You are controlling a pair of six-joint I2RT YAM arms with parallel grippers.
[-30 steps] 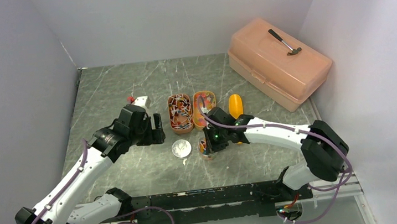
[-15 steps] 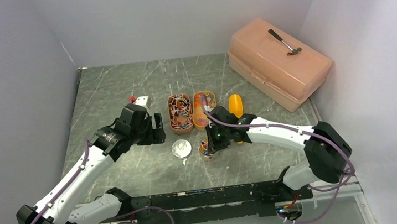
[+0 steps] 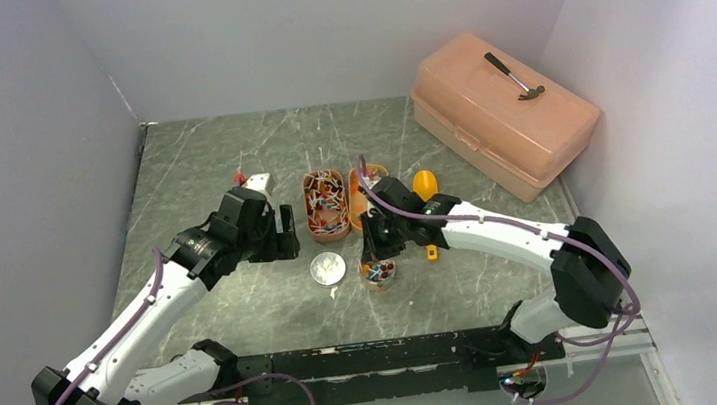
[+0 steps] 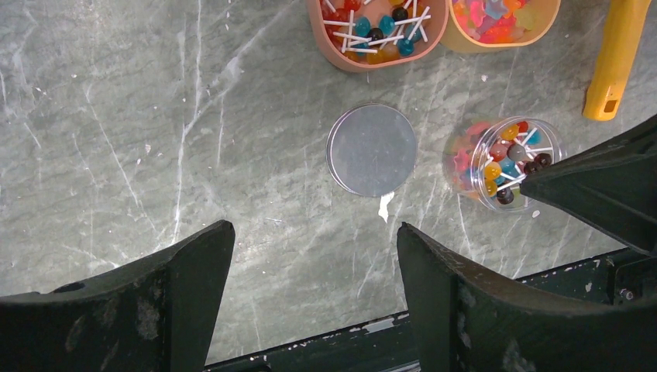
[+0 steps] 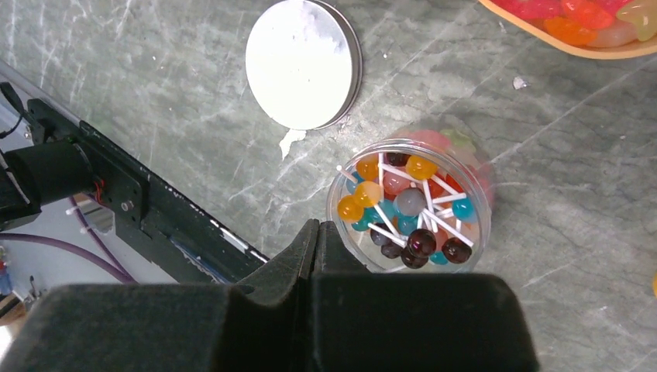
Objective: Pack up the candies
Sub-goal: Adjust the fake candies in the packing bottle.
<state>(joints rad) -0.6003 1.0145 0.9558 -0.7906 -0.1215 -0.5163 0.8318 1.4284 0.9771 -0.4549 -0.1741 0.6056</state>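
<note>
Nearest, right claw (image 5: 318, 235), fingers pressed together with nothing between them, poised over the near rim of a clear jar (image 5: 465, 159). Inside the jar, candies (image 5: 403, 203): small round ones on white sticks, orange, blue and dark red, with some pink lower down. Left of that claw and just apart from the jar, a round white lid (image 5: 304, 62), flat on the marble table (image 3: 200, 169). Farther left, left claw (image 4: 314, 236), fingers wide apart and holding nothing, over bare table, the lid just ahead of its gap. Beyond both claws, two tubs side by side: lollipops (image 4: 380, 23) in the left tub (image 4: 370, 67), gummies (image 4: 496, 14) in the right tub (image 4: 496, 46). Right of the tubs, past the right claw, a yellow scoop (image 4: 616, 62). Just beyond the left claw, a small white block (image 3: 255, 184). Far to the right of both claws, a closed peach toolbox (image 3: 501, 117), hammer (image 3: 515, 76) on top.
</note>
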